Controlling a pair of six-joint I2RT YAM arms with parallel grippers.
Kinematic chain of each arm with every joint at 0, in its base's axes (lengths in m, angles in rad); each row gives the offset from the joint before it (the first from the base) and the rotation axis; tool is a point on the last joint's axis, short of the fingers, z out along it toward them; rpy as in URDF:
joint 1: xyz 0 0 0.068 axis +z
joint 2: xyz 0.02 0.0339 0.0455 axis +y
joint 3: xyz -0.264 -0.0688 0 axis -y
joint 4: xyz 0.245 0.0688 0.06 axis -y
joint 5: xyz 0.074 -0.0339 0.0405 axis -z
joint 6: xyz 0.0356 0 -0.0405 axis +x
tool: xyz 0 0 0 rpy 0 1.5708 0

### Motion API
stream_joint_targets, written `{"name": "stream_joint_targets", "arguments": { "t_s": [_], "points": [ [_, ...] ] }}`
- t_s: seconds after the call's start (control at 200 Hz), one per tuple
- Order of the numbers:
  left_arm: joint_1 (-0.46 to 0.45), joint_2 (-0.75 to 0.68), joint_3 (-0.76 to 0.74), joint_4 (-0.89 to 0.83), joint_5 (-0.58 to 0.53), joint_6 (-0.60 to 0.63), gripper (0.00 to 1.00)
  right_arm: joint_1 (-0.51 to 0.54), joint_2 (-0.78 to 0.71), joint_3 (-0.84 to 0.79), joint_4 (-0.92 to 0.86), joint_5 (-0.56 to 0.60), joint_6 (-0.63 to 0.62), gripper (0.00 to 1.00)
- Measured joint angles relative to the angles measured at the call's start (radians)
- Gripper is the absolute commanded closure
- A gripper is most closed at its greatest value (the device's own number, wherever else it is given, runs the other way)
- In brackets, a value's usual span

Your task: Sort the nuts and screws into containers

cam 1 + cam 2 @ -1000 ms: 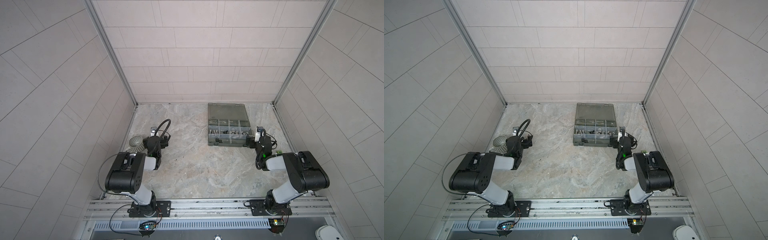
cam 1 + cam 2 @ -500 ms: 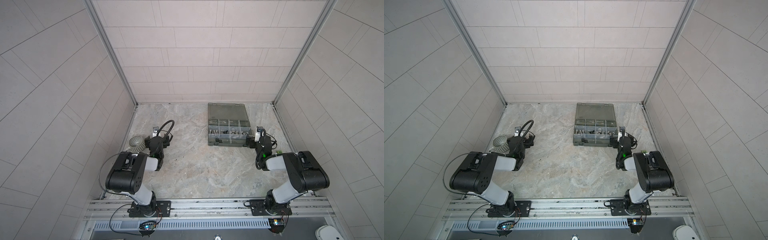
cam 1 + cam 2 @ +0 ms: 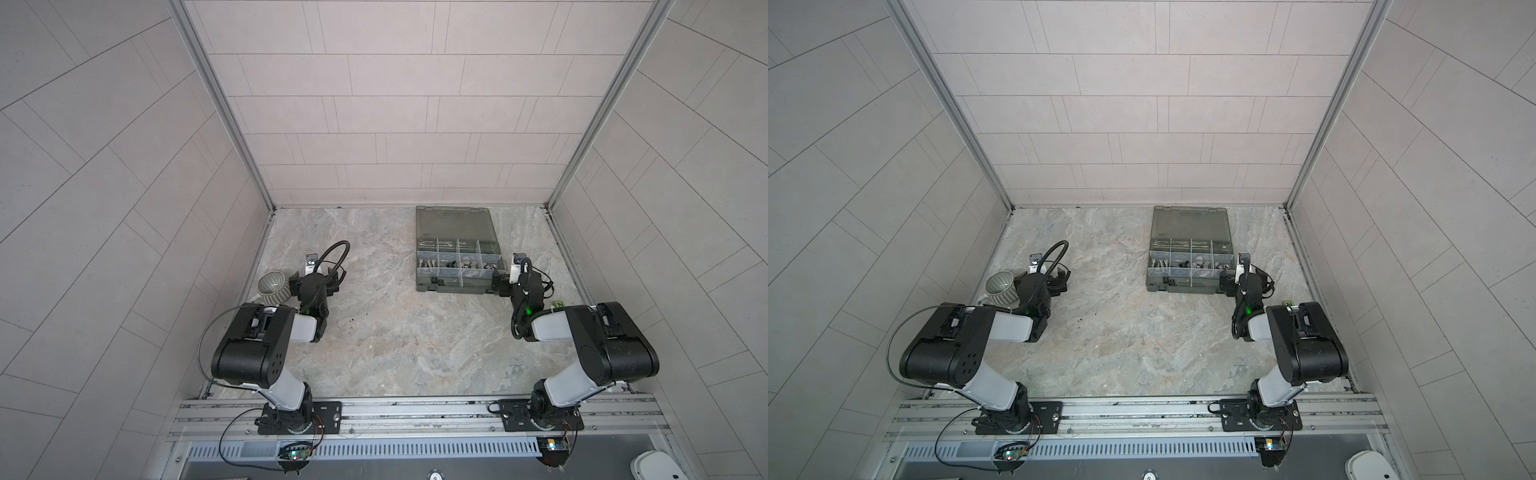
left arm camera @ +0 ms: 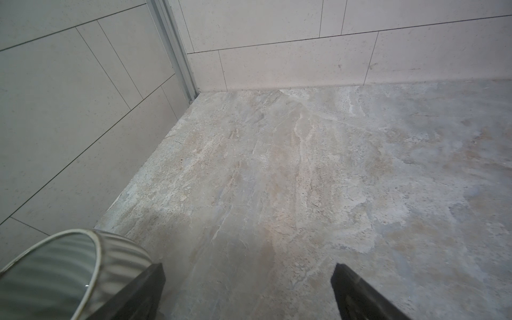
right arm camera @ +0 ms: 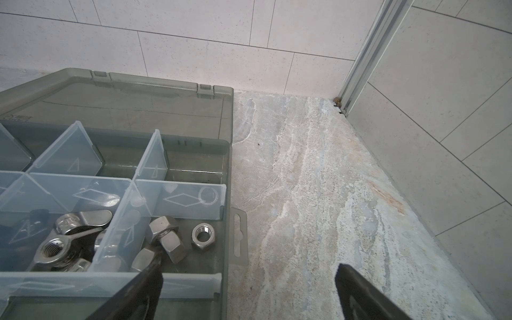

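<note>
Since a second ago only the left arm has been shifted: its wrist and cable loop are carried slightly toward the right in both top views, while everything else is unchanged.

Trouble is likeliest at the box (image 3: 453, 224), set right of centre with its lid laid back. The right gripper (image 5: 249, 270) is spread wide and empty. One finger is over the end container and the other is outside, so the box wall is straddled. Were the gripper lowered or closed, the box could be dragged or tipped and sorted pieces thrown across the dividers. The mug (image 3: 272, 286), at middle left, is just beside the left gripper (image 4: 248, 277), likewise wide apart and empty. Contact cannot be judged, but a sideways sweep could topple the mug.

Counted:
- **Box, mug, grippers:** one, one, two.
- **Containers (image 5: 177, 198):** four in each of the two upper rows; the lowest row is unclear.
- **Screws (image 3: 428, 262):** about three, in the middle row's leftmost container, too small for certainty.
- **Nuts (image 5: 173, 246):** four silver hex in the end container.
- **Wing nuts (image 5: 83, 219):** at least three in the next container; darker pieces further left are uncounted.
- **Speck (image 3: 351, 320):** one dark mark on the floor, unidentifiable.
</note>
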Motion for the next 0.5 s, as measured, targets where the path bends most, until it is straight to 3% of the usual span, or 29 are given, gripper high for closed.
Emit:
{"name": "stream_joint_targets", "arguments": {
  "t_s": [0.5],
  "points": [
    [-0.002, 0.001, -0.007, 0.028, -0.023, 0.003, 0.00, 0.000, 0.000, 0.000, 0.000, 0.000, 0.000, 0.01]
  ]
}}
